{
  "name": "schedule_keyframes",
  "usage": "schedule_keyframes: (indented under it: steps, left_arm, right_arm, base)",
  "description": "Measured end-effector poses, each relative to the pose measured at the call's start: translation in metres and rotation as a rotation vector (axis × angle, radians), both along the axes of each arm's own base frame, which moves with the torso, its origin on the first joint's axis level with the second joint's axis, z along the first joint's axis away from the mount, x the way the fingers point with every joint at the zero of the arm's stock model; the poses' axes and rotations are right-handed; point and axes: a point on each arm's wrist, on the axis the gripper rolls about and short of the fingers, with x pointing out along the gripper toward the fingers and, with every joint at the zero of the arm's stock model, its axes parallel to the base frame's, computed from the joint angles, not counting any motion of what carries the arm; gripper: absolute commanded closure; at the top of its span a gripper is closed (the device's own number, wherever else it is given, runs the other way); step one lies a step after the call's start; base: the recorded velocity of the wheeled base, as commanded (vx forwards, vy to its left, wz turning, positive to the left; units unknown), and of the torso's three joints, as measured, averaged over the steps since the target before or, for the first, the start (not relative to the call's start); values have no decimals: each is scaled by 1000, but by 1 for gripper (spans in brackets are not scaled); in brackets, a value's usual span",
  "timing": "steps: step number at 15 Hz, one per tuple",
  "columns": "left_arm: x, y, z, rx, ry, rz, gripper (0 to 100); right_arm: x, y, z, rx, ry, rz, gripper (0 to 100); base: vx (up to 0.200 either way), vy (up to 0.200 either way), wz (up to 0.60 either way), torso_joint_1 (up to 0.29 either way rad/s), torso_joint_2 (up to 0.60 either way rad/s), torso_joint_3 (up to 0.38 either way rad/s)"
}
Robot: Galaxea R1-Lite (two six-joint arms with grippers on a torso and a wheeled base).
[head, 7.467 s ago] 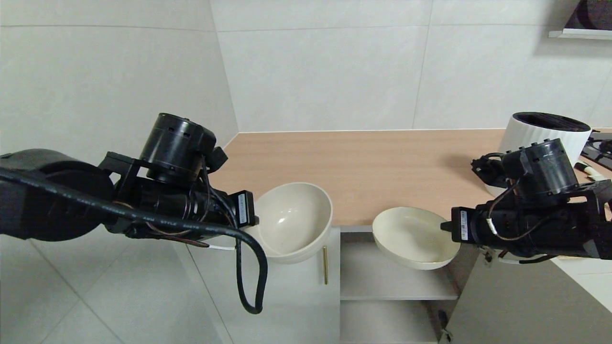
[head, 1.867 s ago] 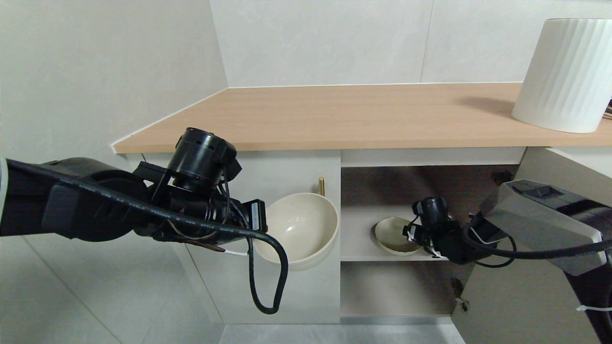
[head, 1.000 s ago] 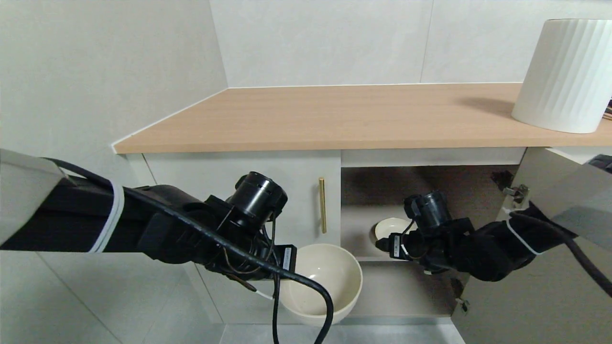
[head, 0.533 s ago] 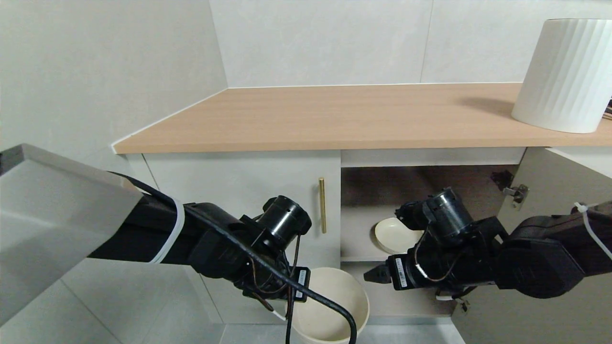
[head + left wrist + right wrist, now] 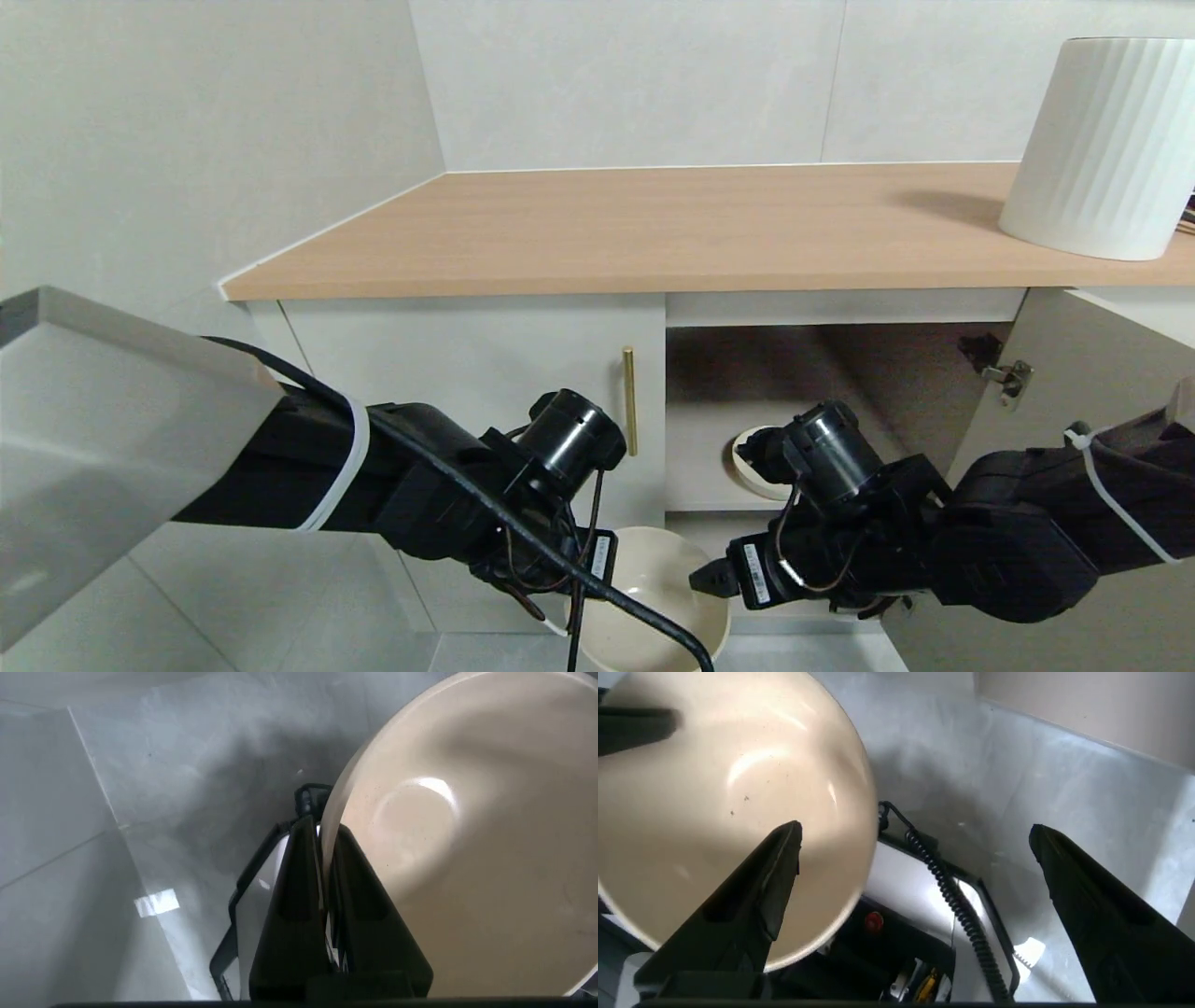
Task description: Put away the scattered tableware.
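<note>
Your left gripper [image 5: 320,849] pinches the rim of the large cream bowl [image 5: 653,597], mouth up, low before the closed left door of the cabinet [image 5: 467,373]. The cabinet's open bay lies to the bowl's right and farther in, and the space under its shelf [image 5: 695,467] looks the nearer slot. A small cream dish [image 5: 747,455] sits on that shelf. Your right gripper [image 5: 910,873], jaws wide and empty, hangs before the bay, just beside the bowl's right rim.

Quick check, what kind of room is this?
Most likely a home kitchen: a wood-look countertop against tiled walls, a base cabinet with one door open and a dish on its shelf, and a bowl in the left gripper.
</note>
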Motion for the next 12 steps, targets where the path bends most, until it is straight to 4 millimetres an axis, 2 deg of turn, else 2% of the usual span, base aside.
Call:
schedule_keyframes:
  steps: [5, 6, 12]
  left_arm:
    - [-3, -2, 3, -1, -8, -7, 100]
    - [-3, -2, 3, -2, -9, -8, 100]
    - [-4, -3, 5, -9, -13, -15, 100]
  right_arm:
    - [1, 2, -7, -14, 16, 1, 0]
    - [1, 2, -8, -15, 17, 1, 100]
    - [2, 4, -8, -7, 17, 2, 100]
  base:
    - [0, 0, 0, 0, 0, 0]
    - [0, 0, 0, 0, 0, 0]
    - [0, 0, 0, 0, 0, 0]
